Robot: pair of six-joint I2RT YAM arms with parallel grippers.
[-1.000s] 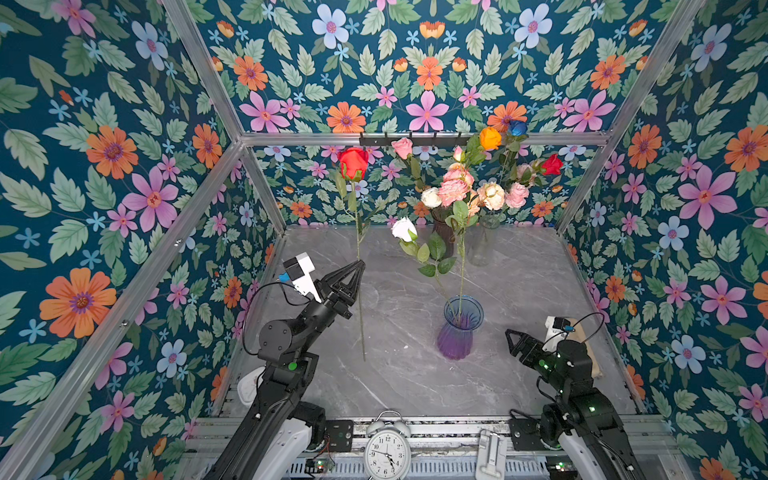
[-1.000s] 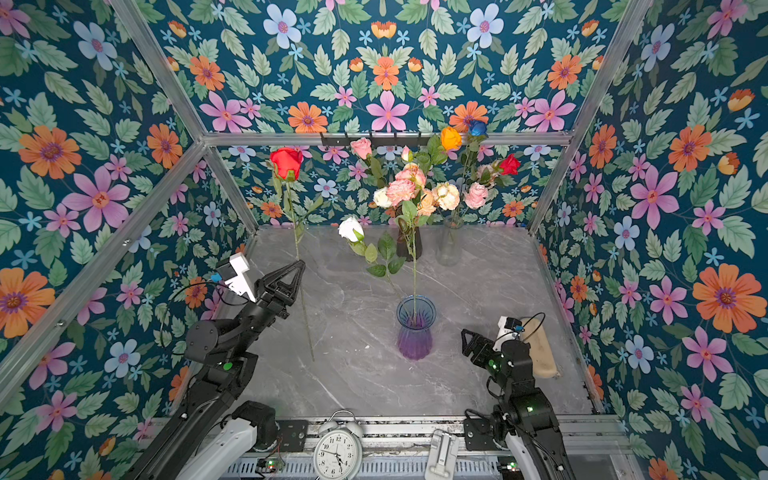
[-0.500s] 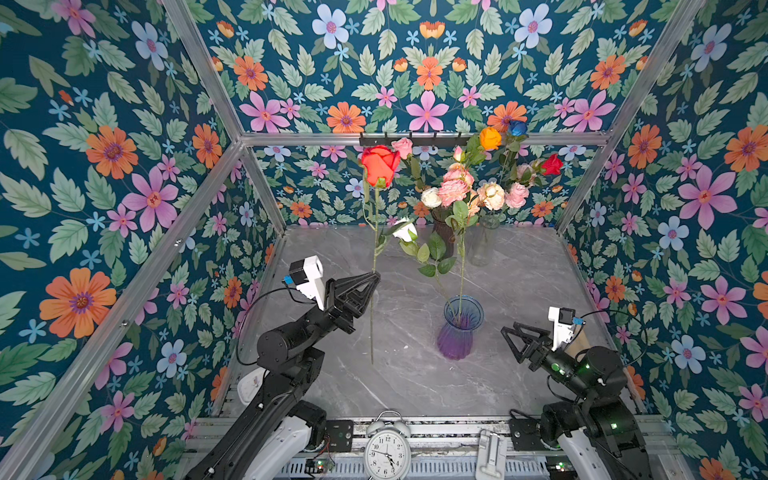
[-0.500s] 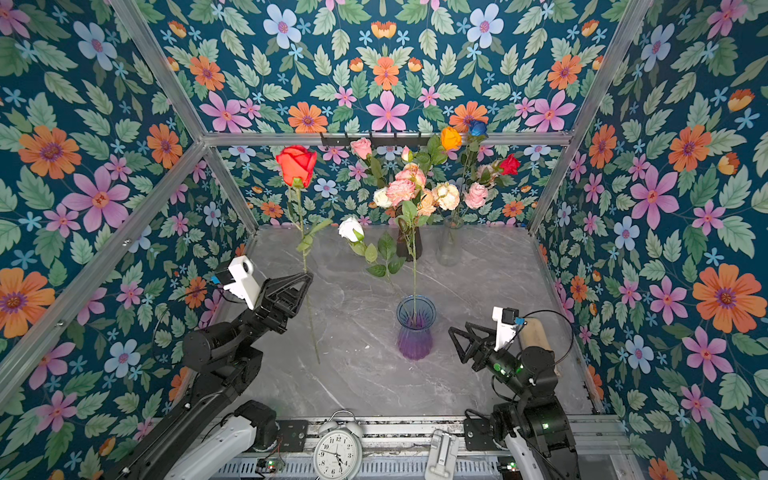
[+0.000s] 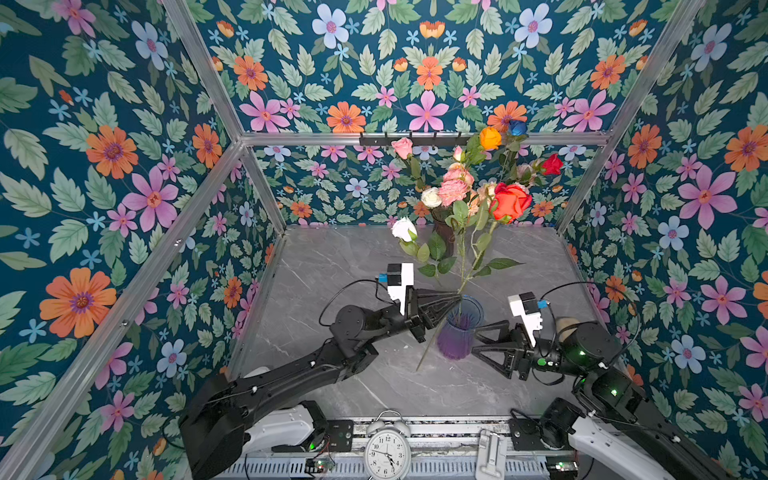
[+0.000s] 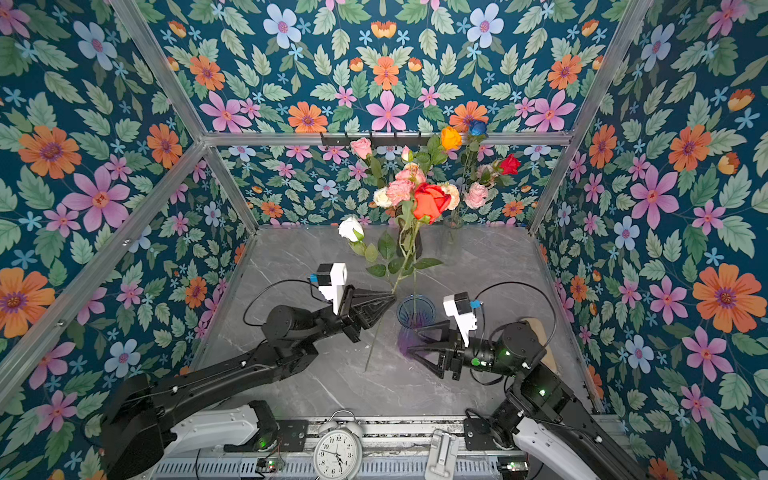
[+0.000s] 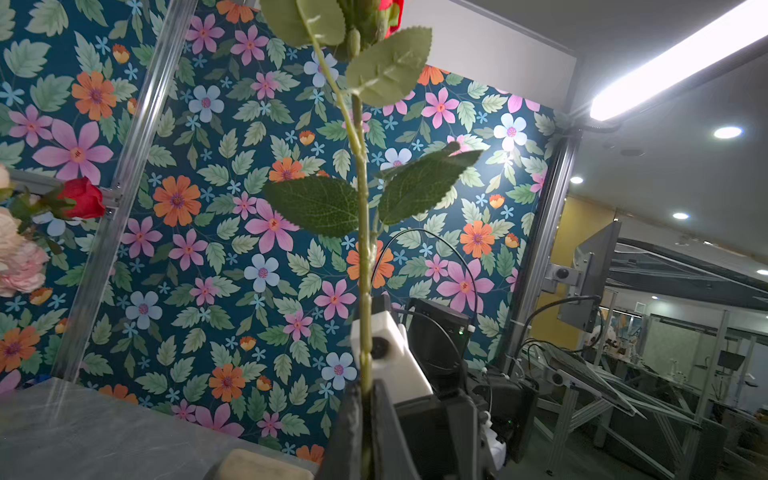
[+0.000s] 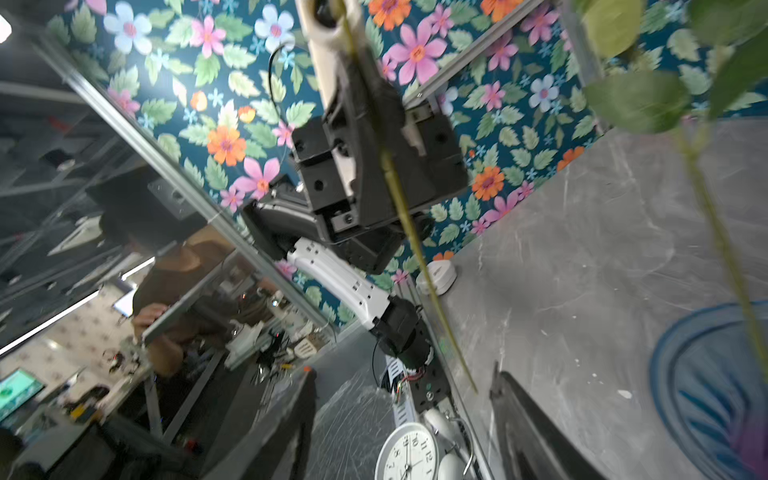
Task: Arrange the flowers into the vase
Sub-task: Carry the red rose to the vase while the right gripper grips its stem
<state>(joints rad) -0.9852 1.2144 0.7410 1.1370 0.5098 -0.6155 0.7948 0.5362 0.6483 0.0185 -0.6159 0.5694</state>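
My left gripper is shut on the green stem of a red rose. It holds the rose tilted beside the rim of the purple vase. The stem's lower end hangs outside the vase, above the table. One other green stem stands in the vase, and a white rose leans up-left of it. My right gripper stands open high by the vase's right side, with nothing between its fingers. In the right wrist view the stem's tip hangs near one finger.
At the back stand a dark vase and a clear glass one with several pink, cream, orange, blue and red flowers. An alarm clock sits at the front edge. A beige block lies behind my right arm. Flowered walls close three sides.
My left arm has carried the red rose from the left side rightwards to the vase's rim. My right gripper has swung in towards the vase and its jaws have narrowed.
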